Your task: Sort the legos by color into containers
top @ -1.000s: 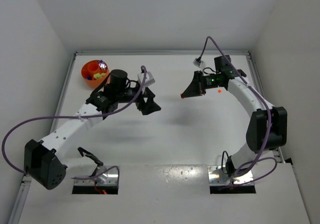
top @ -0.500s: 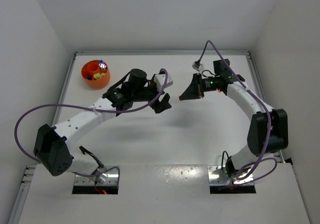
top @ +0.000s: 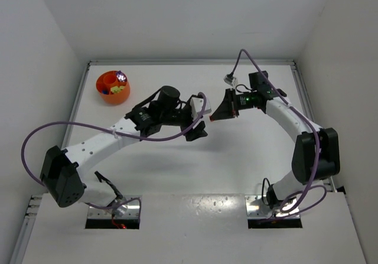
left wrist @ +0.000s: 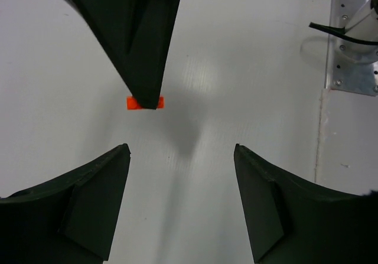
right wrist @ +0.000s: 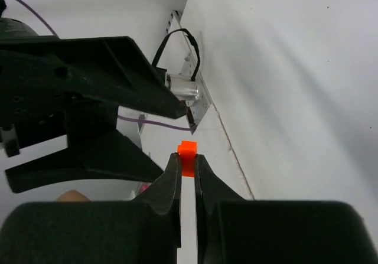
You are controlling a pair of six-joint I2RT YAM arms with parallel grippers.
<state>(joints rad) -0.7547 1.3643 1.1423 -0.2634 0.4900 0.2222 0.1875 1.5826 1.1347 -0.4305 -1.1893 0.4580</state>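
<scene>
Apparent handover step: the right gripper [right wrist: 188, 165] pinches an orange lego [right wrist: 188, 150] just ahead of the wide-open left gripper [left wrist: 182, 150], which must next enclose it.

Orange brick [right wrist: 188, 152], plain and bright. Orange bowl [top: 100, 90] at the worktop's far-left corner holds blue, yellow-green and purple bricks [top: 118, 89]. Worktop [top: 236, 157] plain white. Jaws all black. Left arm [top: 100, 143] and right arm [top: 292, 119] white with black joints. Cables [top: 23, 152] purple.
</scene>
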